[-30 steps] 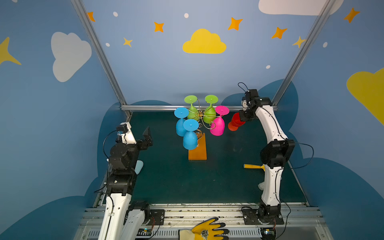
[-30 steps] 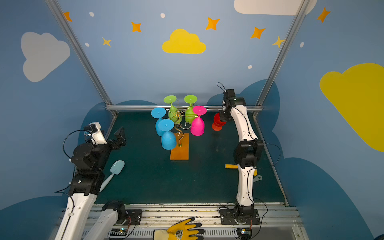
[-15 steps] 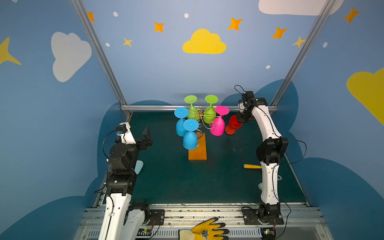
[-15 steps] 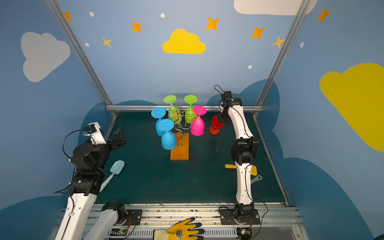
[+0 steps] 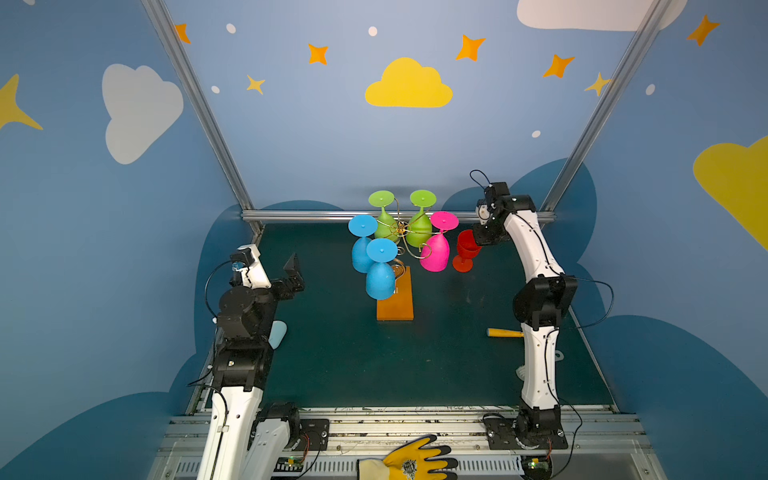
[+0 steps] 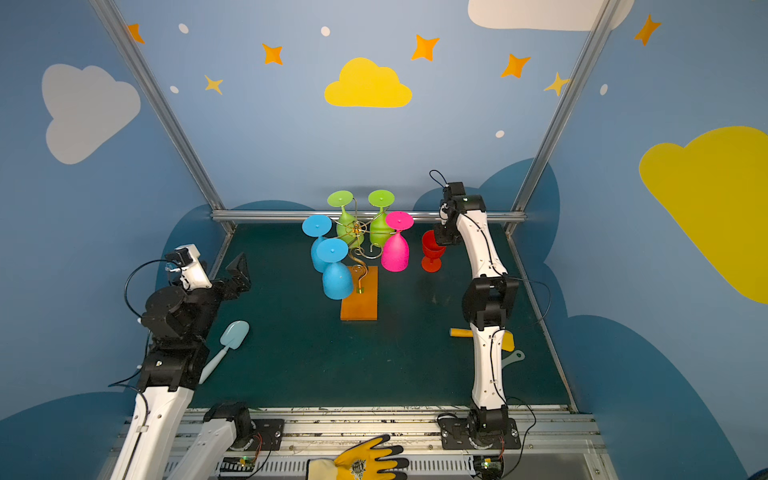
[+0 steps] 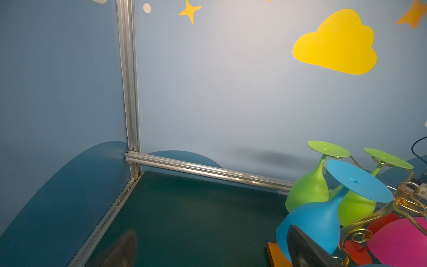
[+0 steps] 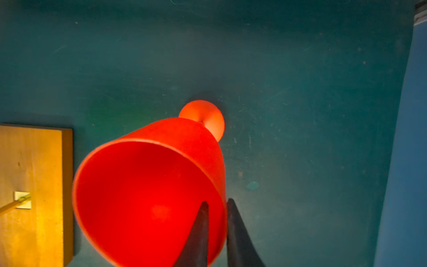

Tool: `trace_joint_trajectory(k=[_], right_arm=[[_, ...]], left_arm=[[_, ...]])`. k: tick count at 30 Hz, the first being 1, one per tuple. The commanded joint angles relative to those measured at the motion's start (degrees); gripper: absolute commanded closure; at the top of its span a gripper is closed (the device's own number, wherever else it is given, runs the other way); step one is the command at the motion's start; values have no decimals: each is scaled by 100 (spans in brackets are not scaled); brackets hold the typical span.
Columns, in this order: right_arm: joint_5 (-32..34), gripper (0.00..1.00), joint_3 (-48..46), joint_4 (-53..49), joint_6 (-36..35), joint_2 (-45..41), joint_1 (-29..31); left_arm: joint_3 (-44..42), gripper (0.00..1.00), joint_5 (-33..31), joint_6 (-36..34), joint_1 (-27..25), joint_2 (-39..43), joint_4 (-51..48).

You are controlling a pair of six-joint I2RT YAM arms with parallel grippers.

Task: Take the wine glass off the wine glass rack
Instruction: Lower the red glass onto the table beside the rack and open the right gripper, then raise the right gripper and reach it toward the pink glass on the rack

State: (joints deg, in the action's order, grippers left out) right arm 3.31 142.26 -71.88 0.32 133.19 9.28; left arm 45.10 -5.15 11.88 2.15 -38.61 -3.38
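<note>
- The red wine glass (image 5: 467, 249) stood on its foot on the tabletop (image 5: 353, 365), off the wine glass rack (image 5: 397, 305), just beside its hanging pink glass (image 5: 434, 255).
- The right pincer (image 8: 217, 204) straddled the red rim, one finger inside; whether it gripped, we could not tell.
- We saw the left pincer (image 5: 294, 272) wide open and empty, well apart.
</note>
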Motion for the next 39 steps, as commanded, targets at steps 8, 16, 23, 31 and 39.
trace_joint_trajectory(k=[8,16,23,31,39], right_arm=[[-790,55,-109,275,422,-319,-305],[-1283,46,-611,849,789,-993,-478],[-2394,45,-1296,1419,1249,-1758,-791],[-4211,46,-3743,3642,2433,-3602,-897],[-5023,46,-5472,5949,4121,-4687,-727]], left_arm=[[-80,0,-48,30,37,21,143],[-93,0,-59,38,33,3,153],[-98,0,-89,60,50,3,162],[-108,0,-90,78,58,24,169],[-110,0,-42,120,78,38,179]])
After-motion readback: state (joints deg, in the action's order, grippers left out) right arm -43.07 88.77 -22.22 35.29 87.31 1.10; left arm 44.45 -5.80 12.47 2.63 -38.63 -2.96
